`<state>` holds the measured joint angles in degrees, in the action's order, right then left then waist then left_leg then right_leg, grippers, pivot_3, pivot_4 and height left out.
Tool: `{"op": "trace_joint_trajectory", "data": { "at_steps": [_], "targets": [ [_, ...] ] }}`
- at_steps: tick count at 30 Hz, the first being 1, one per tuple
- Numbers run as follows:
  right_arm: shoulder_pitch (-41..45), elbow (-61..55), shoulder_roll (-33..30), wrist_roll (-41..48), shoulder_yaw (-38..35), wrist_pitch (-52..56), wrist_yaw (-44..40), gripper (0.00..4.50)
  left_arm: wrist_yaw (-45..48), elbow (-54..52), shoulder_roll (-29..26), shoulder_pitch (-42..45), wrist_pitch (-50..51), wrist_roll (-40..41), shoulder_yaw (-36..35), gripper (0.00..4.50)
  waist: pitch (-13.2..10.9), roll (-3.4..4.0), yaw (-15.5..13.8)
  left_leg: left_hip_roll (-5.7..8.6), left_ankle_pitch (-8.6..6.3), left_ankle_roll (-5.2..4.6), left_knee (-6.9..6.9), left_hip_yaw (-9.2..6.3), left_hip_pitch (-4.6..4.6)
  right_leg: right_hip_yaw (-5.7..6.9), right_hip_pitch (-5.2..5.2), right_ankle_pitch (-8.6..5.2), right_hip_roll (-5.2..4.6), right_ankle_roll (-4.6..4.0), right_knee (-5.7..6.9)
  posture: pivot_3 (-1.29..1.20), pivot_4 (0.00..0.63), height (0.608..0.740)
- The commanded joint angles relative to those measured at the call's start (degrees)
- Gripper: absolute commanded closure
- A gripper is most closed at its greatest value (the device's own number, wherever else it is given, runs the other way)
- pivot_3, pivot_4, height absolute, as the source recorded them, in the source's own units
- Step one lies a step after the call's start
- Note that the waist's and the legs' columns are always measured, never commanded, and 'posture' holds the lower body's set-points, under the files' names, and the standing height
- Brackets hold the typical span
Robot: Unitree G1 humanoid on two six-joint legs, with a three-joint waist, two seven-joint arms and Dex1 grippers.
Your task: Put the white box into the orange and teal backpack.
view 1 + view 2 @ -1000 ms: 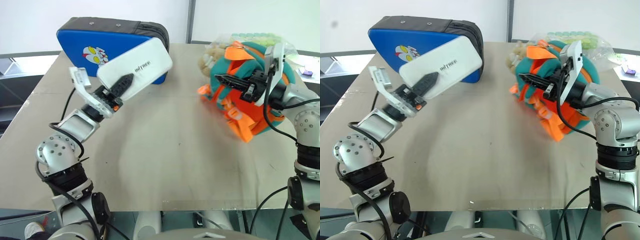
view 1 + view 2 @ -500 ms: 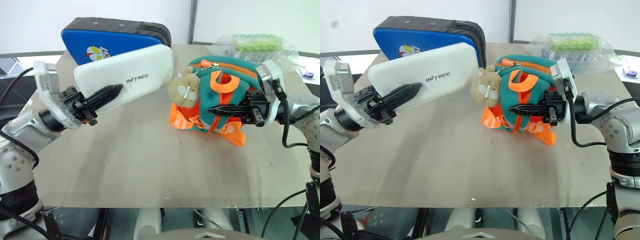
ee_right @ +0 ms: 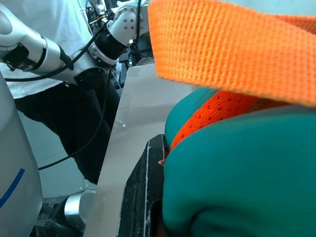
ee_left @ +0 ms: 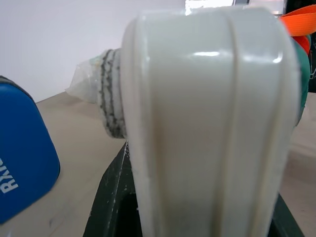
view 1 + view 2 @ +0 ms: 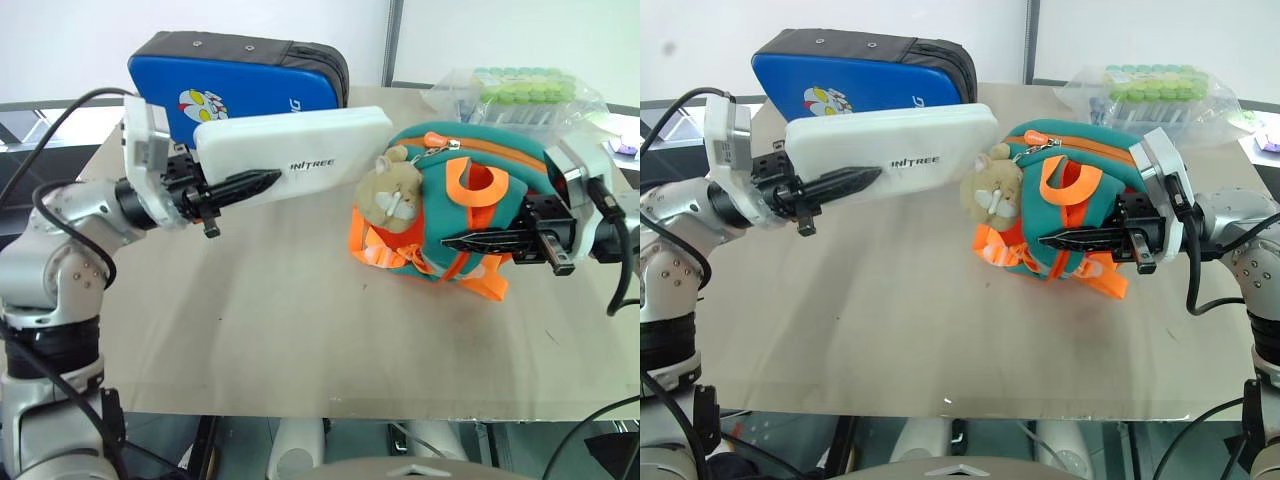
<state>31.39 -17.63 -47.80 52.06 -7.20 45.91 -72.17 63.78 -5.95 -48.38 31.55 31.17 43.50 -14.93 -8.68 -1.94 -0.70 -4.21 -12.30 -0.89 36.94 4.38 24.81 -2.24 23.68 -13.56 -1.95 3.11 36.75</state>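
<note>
Holding the white box [image 5: 300, 165] by one short end, the left tool [image 5: 240, 186] has its two black fingers clamped on the box, one finger [image 5: 248, 184] lying along the broad face that shows. Box is clear of the tabletop [image 5: 270, 330], long axis about level, lettering readable, its free end reaching toward the backpack [image 5: 455, 215] and ending just beside the beige bear charm [image 5: 388, 193]; whether box and charm touch I cannot tell. Left wrist view looks along the box's narrow edge [image 4: 207, 123], dark fingers [image 4: 111, 197] on either side of it. Backpack sits right of centre, teal front panel toward the camera, orange straps [image 5: 470, 270] spilling from its lower edge onto the tabletop, an orange loop handle [image 5: 478, 180] at its top. Right tool [image 5: 490, 240] comes in level from the right, fingers together and pinched on the backpack at its front lower part; right wrist view shows a dark finger [image 3: 143, 192] pressed against teal fabric with orange webbing [image 3: 232, 49] across the top. Blue padded case [image 5: 240, 85] with a cartoon figure stands on edge at the far left of the tabletop, behind the box. Clear bag of green-capped tubes [image 5: 520, 88] lies at the far right, behind the backpack. A person in dark trousers [image 3: 64, 128] stands past the tabletop's edge in the right wrist view.
</note>
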Motion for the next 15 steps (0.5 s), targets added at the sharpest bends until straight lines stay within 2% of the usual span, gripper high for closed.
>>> {"op": "trace_joint_trajectory", "data": {
  "at_steps": [1,8,15],
  "targets": [
    [-0.3,-2.6,-1.0,1.2,-2.9,-2.0,-0.5,4.46,4.3,3.1,-0.5,3.9,-4.5,-2.7,1.7,3.53,0.0,0.00,0.0,0.00,0.00,0.00,0.02,0.00,0.00,0.00,0.00,0.00,0.00,0.01,0.01,0.00,0.150,0.740],
    [-2.2,-3.1,-0.8,-0.1,-2.7,-4.4,0.3,4.46,12.0,6.1,3.6,7.0,-11.4,-8.5,10.3,3.53,0.0,0.00,-0.1,0.00,0.00,0.00,0.10,0.01,0.04,-0.02,-0.01,0.04,0.01,0.07,0.02,0.00,0.150,0.740],
    [-4.7,-4.7,-0.1,-6.7,-0.3,-10.0,2.5,4.46,11.1,5.5,11.0,11.9,-12.9,-12.2,16.6,3.53,0.0,0.00,-0.2,0.00,0.00,0.00,0.24,-0.04,0.10,0.01,-0.05,0.05,0.02,0.10,0.03,0.00,0.150,0.740]
  ]
}}
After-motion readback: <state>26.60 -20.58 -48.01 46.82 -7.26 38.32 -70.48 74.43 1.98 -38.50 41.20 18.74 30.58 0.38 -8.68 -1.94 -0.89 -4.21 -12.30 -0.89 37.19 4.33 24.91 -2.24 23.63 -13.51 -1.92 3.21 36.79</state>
